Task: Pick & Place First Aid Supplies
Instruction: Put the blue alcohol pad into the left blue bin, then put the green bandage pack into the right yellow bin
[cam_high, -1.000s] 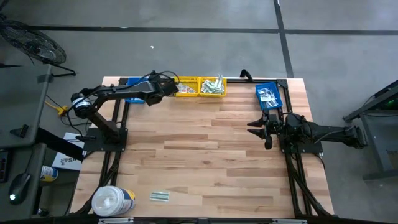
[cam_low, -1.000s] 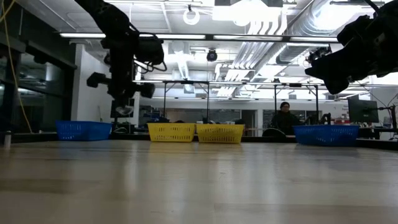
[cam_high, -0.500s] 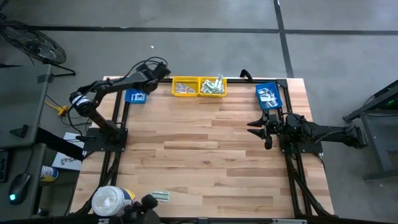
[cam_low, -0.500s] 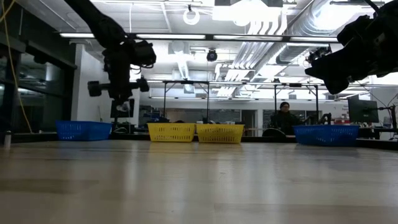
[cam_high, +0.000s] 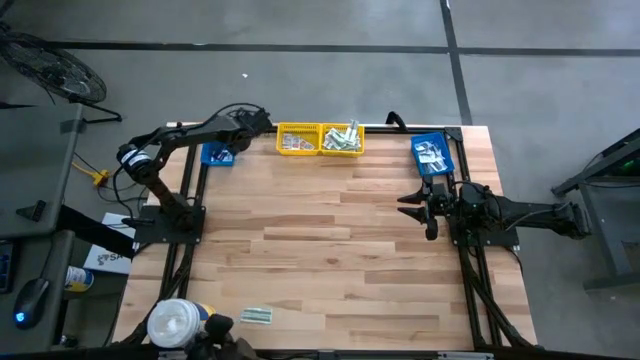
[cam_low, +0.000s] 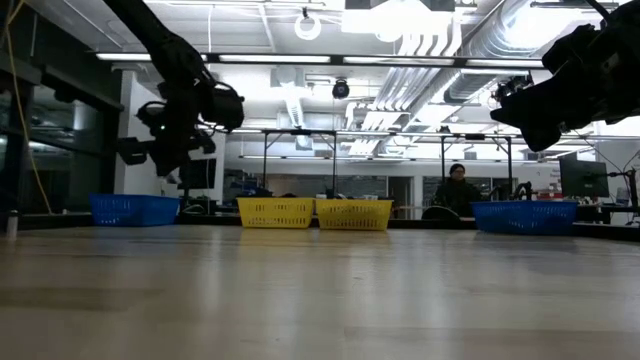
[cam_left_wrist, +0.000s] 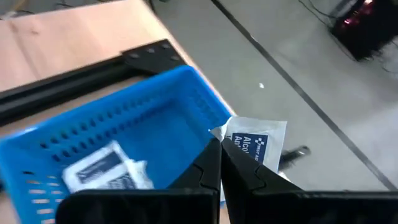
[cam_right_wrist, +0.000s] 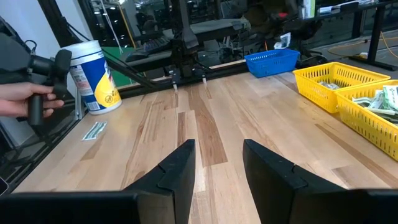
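White packet (cam_left_wrist: 258, 144) pinched in shut left gripper (cam_left_wrist: 220, 163) jaws above blue bin (cam_left_wrist: 124, 134), right gripper (cam_right_wrist: 217, 163) jaws apart, empty

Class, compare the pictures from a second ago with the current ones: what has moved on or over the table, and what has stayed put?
The left gripper, shut on a white packet, swung from beside the yellow bins outward to the left blue bin. A dark handheld device has appeared beside the white tub. The right gripper stayed open, waiting by the right blue bin; the bins did not move.

Left claw (cam_high: 258, 118) over table's far-left corner beside blue bin (cam_high: 217, 155); right claw (cam_high: 412, 208) hovers near right edge.
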